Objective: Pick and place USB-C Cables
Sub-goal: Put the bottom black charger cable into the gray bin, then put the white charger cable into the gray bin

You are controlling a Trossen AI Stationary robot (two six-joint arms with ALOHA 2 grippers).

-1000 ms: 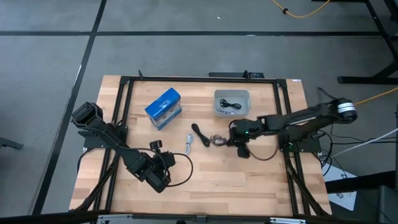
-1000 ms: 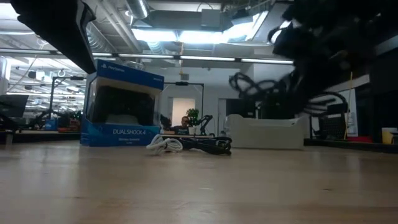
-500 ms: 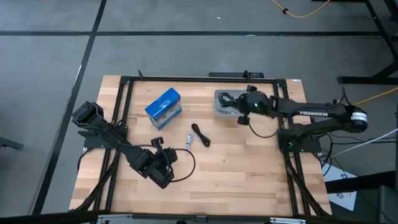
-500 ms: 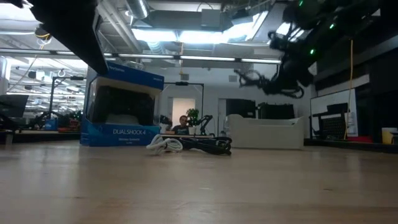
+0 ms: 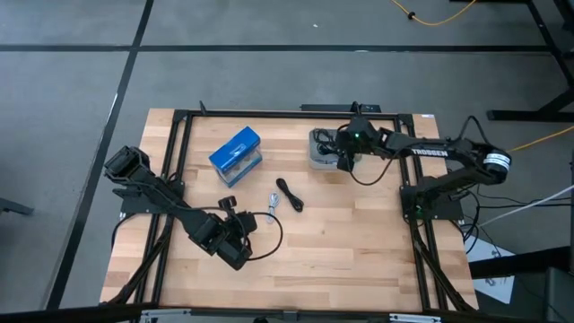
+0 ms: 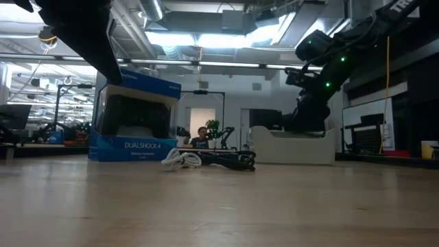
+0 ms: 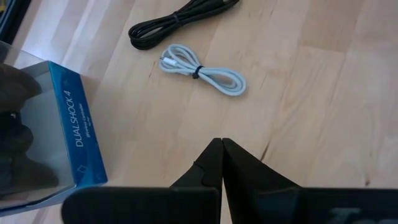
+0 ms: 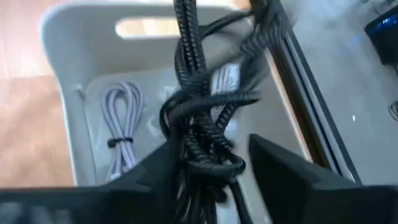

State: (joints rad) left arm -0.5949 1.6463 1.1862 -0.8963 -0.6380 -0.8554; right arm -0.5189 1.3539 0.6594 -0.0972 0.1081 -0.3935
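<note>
My right gripper (image 8: 208, 171) hangs over the grey bin (image 5: 322, 160) at the table's far side, opening to let go of a black braided USB-C cable (image 8: 196, 134). In the bin lies a pale bundled cable (image 8: 122, 119). On the table's middle rest a coiled black cable (image 5: 288, 194) and a silver-white cable (image 5: 273, 205), both lying flat; the left wrist view shows them too, the black cable (image 7: 180, 18) and the white cable (image 7: 202, 70). My left gripper (image 7: 221, 144) is shut and waits nearer the near edge, left of the middle (image 5: 239, 230). My right gripper parts its two fingers around the black cable's bundled coil (image 8: 205, 158), coming from above and pointing down into the bin. The cable is lifted clear; its strands (image 8: 186, 56) hang below the fingers over the bin's floor.
A blue DualShock box (image 5: 237, 155) stands left of the bin, also seen as the blue box (image 7: 68, 137) in the left wrist view. A black frame rail (image 5: 404, 144) runs just right of the bin. Bare wood (image 5: 359, 242) lies toward the near right.
My right gripper has carried the black cable from the table's middle up and toward the far edge, over the bin, then come down toward it. The cable has gone from just above the wood to hanging over the bin. The two cables on the table have stayed put.
</note>
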